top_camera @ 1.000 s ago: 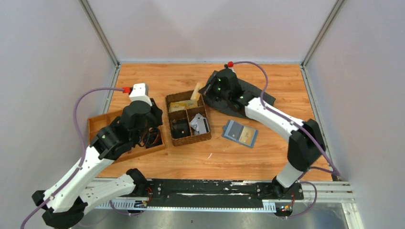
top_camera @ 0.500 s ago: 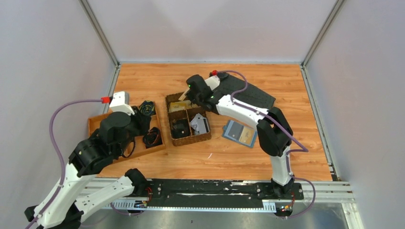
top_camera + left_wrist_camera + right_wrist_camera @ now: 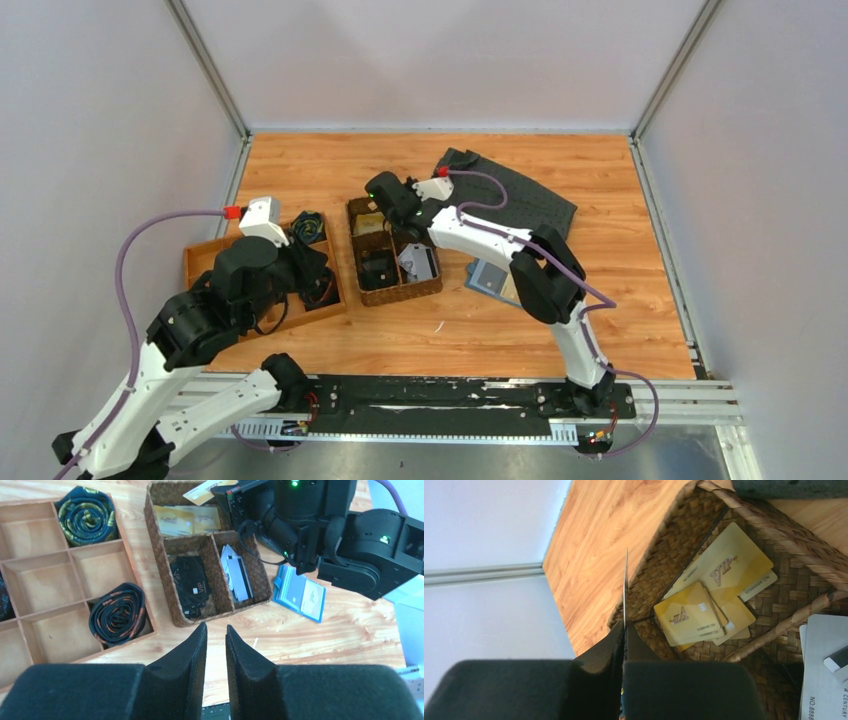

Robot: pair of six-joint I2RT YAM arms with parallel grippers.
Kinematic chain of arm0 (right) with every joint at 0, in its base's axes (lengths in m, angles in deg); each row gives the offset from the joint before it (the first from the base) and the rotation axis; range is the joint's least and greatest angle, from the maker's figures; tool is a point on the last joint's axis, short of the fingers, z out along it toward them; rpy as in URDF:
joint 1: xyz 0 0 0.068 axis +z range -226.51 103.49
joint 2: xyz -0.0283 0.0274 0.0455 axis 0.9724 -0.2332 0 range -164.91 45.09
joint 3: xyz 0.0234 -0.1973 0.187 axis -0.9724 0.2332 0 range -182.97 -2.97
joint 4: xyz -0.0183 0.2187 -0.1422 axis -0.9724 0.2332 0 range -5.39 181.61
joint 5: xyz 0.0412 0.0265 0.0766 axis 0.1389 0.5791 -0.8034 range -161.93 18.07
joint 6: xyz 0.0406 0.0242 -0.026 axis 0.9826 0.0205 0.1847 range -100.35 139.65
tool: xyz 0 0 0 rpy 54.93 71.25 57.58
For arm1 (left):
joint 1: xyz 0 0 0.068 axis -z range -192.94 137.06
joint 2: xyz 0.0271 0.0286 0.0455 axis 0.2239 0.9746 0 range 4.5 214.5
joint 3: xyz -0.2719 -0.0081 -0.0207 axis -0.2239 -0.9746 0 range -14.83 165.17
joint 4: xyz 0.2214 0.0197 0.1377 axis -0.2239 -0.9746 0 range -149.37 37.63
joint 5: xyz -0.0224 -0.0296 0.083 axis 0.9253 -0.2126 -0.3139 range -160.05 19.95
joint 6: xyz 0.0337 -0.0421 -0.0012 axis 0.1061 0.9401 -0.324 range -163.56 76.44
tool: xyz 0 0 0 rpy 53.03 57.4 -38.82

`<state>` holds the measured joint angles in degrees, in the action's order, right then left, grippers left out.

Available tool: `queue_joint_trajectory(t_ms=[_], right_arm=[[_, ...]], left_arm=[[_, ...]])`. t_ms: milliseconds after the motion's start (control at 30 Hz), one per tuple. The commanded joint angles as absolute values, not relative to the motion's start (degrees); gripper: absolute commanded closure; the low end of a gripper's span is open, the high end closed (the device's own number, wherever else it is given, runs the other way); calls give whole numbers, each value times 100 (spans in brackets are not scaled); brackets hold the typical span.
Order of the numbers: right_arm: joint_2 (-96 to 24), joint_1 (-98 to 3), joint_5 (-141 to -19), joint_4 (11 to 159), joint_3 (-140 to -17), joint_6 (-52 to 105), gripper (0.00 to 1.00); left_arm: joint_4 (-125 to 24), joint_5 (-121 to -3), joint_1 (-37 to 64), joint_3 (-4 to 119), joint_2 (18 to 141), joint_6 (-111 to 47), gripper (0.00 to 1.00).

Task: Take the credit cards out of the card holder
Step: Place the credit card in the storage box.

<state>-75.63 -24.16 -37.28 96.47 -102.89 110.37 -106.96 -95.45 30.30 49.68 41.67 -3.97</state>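
Observation:
The blue card holder [image 3: 300, 591] lies open on the table to the right of the woven basket [image 3: 160, 555]; in the top view the card holder [image 3: 487, 277] is partly covered by my right arm. My right gripper [image 3: 625, 627] is shut on a thin credit card [image 3: 626, 580] seen edge-on. It hangs over the basket's back compartment, where several gold credit cards [image 3: 704, 605] lie. The left wrist view shows that held card [image 3: 202, 494] as gold. My left gripper [image 3: 216, 626] hovers above the table near the basket's front, its jaws a little apart with nothing between them.
The basket's front compartments hold black cards [image 3: 192, 585] and silver cards [image 3: 237, 575]. A wooden divided tray [image 3: 127, 550] with rolled ties [image 3: 117, 620] sits left of the basket. A dark grey dotted cloth [image 3: 520, 195] lies at the back right.
My right arm has come down over the basket's back compartment, carrying the card. My left arm drew back from the tray towards the near side.

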Motion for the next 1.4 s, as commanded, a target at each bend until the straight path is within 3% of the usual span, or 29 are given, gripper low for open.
queue_joint_trajectory(t_ms=[0,367,467,600,867,1033,1167,1267,1367], right_arm=[[-7772,-2352,-3117,9981,-10319,11794,100],[-8190,-2358,-3518,9847,-10381,12211,99],[-8264,-2367,-3778,9694,-10271,12522,93],[-8158,-2446,-4639,8716,-9719,12664,74],[-7699,-2440,-5438,8287,-9538,11914,71],[-6881,-2408,-5483,8234,-9290,10342,71],[-5965,-2372,-4949,9782,-9667,8215,65],[-4916,-2515,-3971,10263,-8554,7497,56],[-3852,-3013,-4016,10481,-7209,7040,55]], left_arm=[[-10800,-9311,3013,4774,4016,-295,77],[-10984,-9307,3013,4676,3770,-243,76],[-11013,-9256,3013,4715,3772,-234,76],[-11064,-9280,3013,4766,3785,-234,76],[-11064,-9204,3013,4639,3965,-448,75],[-11028,-9200,3013,4619,4415,-584,75],[-10986,-9375,3013,4550,4976,-717,76],[-10826,-9032,3013,4736,5530,-881,76],[-10374,-8351,3013,4878,6099,-1075,76]])
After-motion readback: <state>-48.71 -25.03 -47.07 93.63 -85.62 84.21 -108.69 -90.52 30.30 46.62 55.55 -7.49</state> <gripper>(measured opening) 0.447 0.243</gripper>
